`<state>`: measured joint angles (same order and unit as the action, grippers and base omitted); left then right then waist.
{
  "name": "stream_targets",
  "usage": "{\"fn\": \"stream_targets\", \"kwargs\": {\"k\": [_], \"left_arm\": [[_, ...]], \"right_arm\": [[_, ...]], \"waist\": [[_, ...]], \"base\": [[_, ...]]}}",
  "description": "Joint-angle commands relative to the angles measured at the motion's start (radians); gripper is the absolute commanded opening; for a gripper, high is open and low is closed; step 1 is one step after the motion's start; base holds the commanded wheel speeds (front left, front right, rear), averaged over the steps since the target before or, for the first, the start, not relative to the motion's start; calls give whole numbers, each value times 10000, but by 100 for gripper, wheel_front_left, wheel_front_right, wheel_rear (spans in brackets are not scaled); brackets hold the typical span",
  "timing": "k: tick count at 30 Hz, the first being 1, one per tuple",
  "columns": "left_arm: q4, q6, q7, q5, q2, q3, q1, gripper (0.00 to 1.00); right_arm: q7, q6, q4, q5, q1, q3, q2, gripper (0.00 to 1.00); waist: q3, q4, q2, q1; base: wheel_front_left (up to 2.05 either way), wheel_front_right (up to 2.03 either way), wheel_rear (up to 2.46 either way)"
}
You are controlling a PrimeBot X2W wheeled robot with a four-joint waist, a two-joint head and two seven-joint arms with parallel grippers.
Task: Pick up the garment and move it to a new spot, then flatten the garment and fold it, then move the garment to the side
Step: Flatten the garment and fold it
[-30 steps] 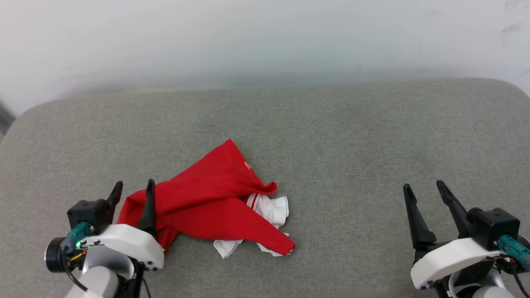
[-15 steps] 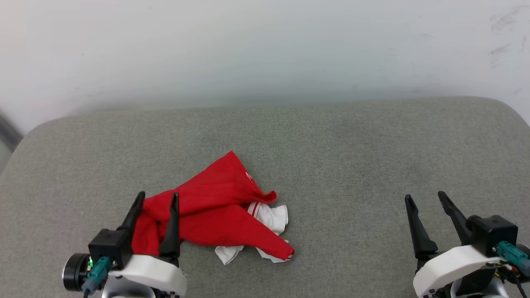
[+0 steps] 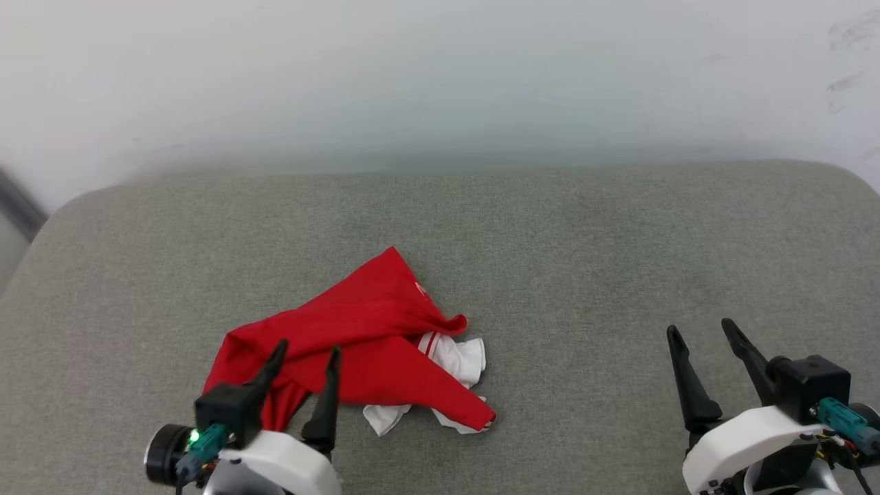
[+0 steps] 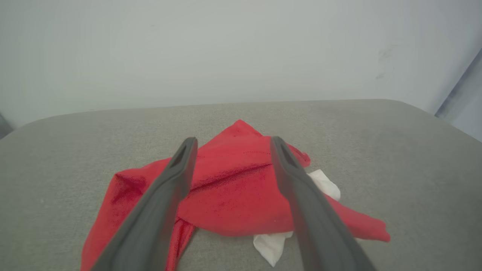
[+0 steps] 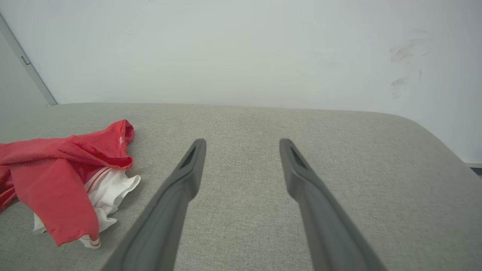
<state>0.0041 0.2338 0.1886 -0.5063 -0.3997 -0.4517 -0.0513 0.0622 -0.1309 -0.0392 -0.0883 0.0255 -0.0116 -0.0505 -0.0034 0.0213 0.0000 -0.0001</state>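
Grey cushion (image 3: 584,261): one garment (image 3: 371,330), left gripper (image 3: 309,345), right gripper (image 3: 698,325)

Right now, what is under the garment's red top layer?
White sleeve fabric with red-striped trim pokes out from under the garment at its right and near edges, resting on the grey cushion. Anything else beneath the red folds is covered.

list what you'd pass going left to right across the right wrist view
red shirt → right pincer, open over bare cushion → dark scuff marks
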Motion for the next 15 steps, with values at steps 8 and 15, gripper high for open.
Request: {"fn": "stream_targets", "kwargs": {"k": [8, 15], "left_arm": [[361, -1706, -3143, -530, 84, -1584, -2019, 100], [1055, -2683, -4910, -508, -49, -2466, -3140, 100]], "right_arm": [[8, 5, -72, -61, -319, 154, 3, 100], [-113, 5, 11, -108, -614, 331, 3, 100]], "waist": [[737, -137, 0, 1], [1329, -435, 0, 1]], "base": [[0, 0, 0], [0, 0, 0]]}}
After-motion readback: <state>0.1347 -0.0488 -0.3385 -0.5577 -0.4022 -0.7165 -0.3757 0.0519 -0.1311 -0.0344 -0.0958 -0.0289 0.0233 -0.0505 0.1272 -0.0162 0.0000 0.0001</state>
